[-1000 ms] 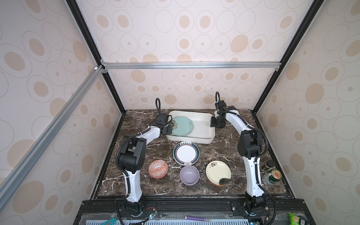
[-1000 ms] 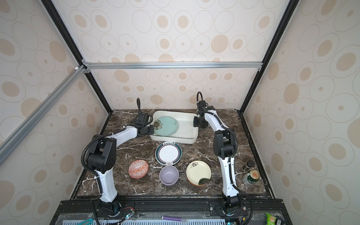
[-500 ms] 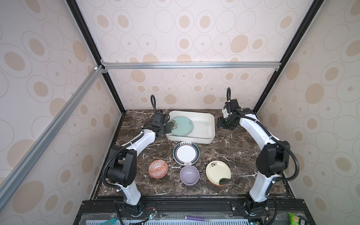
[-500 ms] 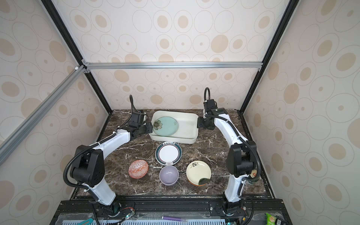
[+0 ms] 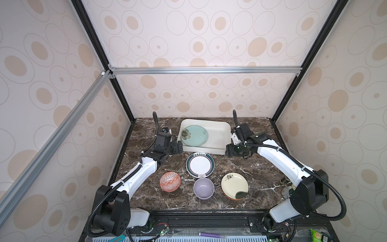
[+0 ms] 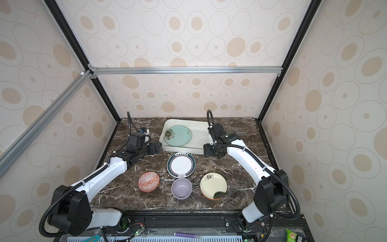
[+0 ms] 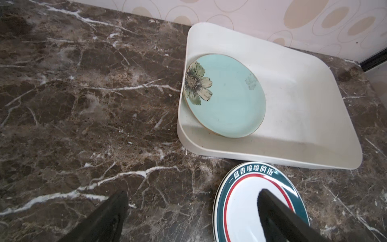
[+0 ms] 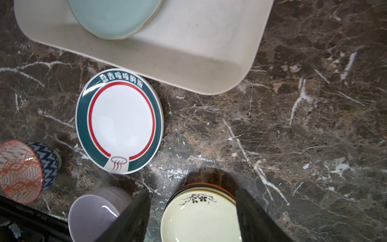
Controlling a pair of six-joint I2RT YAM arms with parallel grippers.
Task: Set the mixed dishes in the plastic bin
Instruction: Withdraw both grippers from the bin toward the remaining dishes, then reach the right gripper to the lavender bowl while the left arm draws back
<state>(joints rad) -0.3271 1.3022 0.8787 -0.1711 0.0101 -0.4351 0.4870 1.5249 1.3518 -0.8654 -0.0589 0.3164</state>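
A dark brown marble table [image 5: 238, 167] with white veins fills the floor of the booth. Behind it and at both its sides rise walls [image 5: 199, 31] papered cream with beige ovals. A silver bar [image 5: 205, 70] crosses high above its back edge, and black posts [image 5: 98, 54] climb from its back corners. At its right edge a jar [image 5: 285, 181] and a can [image 5: 286, 192] show only in part. Beyond its front edge lie a black rail [image 5: 209, 220], a purple pen [image 5: 211, 235], a teal handle [image 5: 117, 238] and a green packet [image 5: 317, 236].

The green-rimmed plate [image 8: 119, 121] shines glossy; the plastic bin [image 8: 199, 52] looks matt.
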